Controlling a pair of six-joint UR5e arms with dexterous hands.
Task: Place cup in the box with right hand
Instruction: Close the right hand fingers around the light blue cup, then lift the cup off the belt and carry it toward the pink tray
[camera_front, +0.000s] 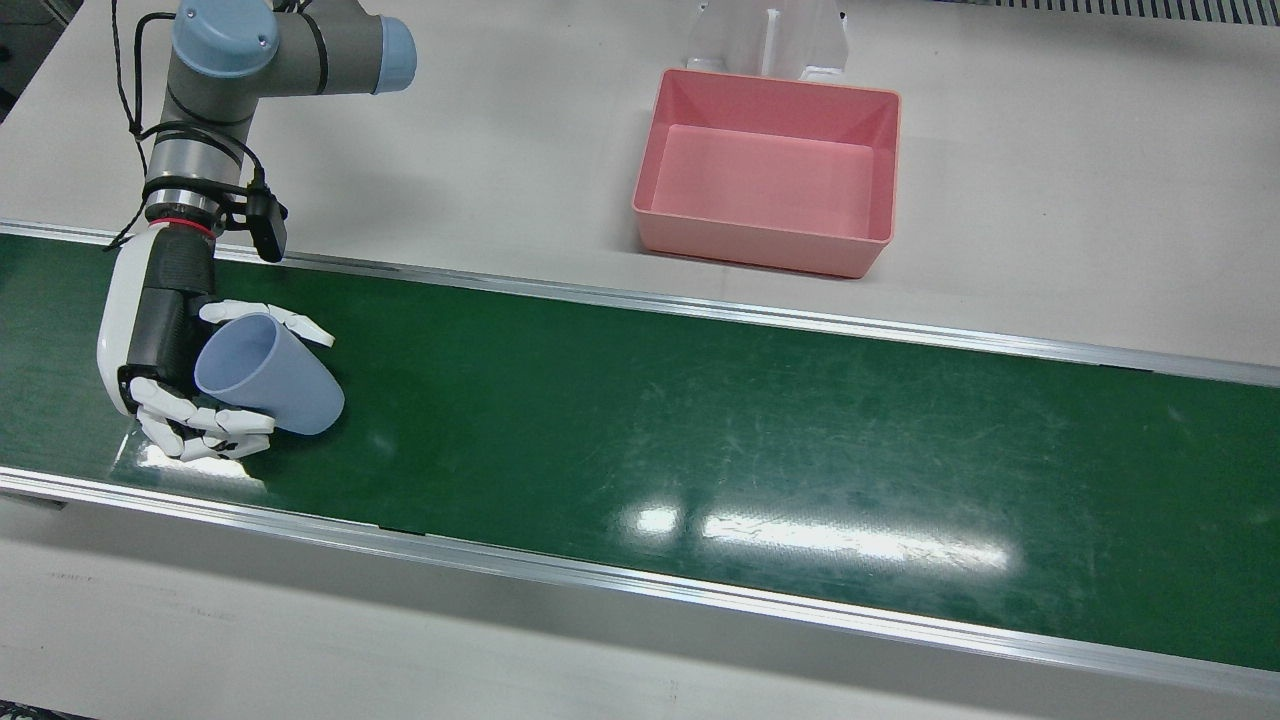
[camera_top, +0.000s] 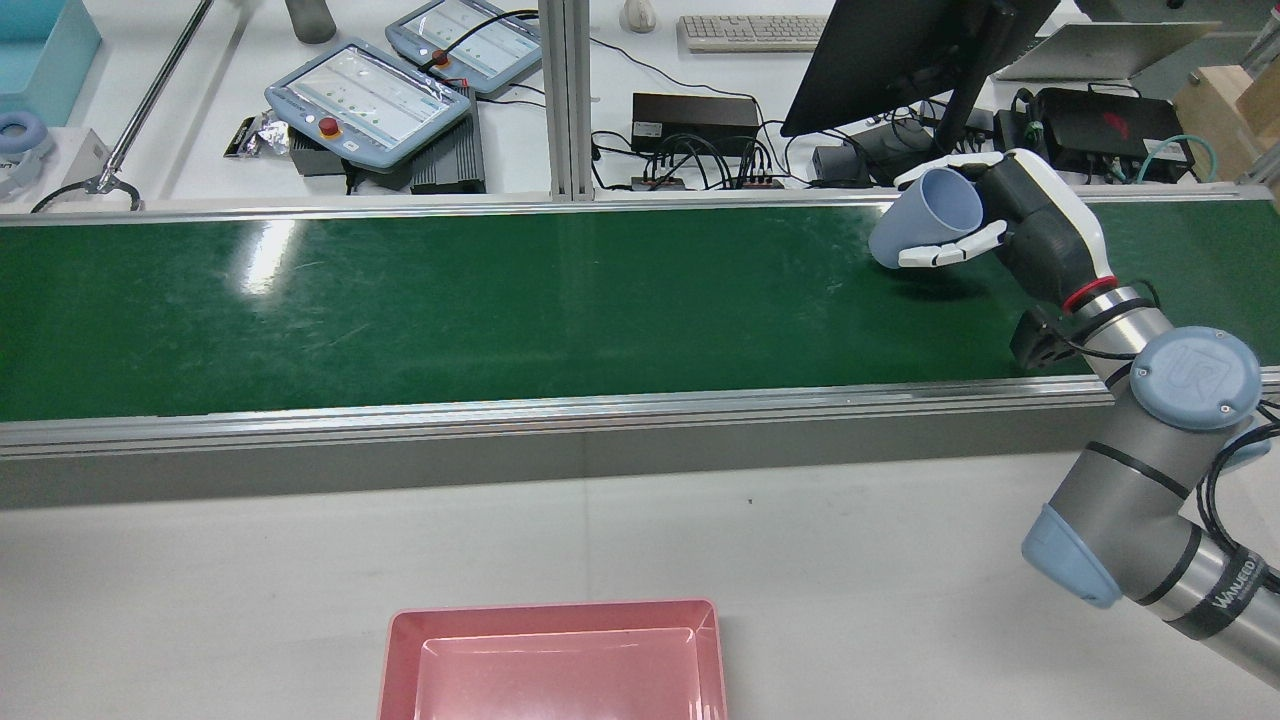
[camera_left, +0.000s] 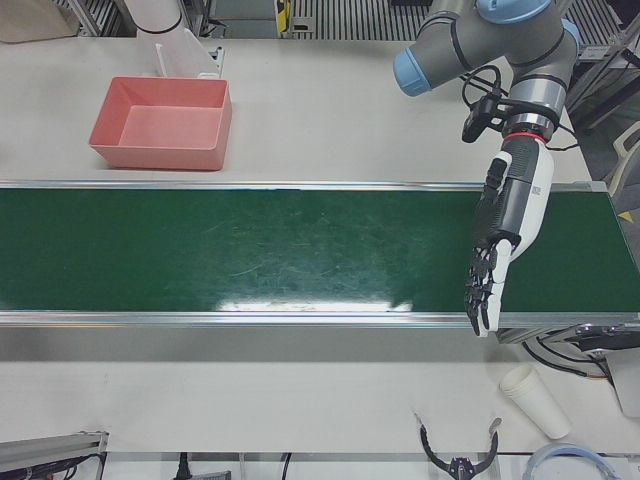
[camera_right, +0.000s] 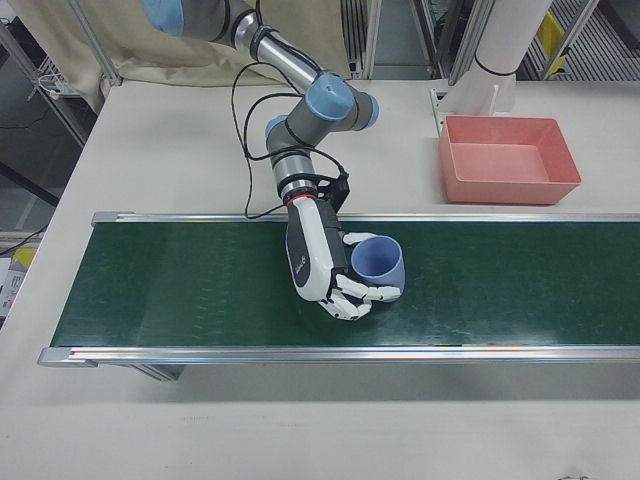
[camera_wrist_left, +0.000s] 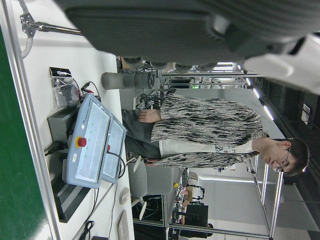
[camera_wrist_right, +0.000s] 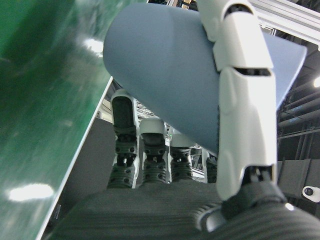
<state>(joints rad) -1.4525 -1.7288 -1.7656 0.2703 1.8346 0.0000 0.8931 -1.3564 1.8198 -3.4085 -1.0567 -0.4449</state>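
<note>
With the green belt (camera_front: 700, 420) running long under my right hand (camera_front: 165, 350) and the pale table (camera_front: 500, 150) beyond it, I judge the job now is to carry sideways and back toward the arm's base to the pink box (camera_front: 770, 170), which sits well apart from the hand with bare belt and table between. My right hand holds the blue cup (camera_front: 268, 375) tilted, fingers (camera_right: 362, 296) wrapped round its wall, so I should keep that wrap firm. My left hand (camera_left: 495, 255) hangs flat and fingers-straight over the far end, holding nothing and out of the path.
</note>
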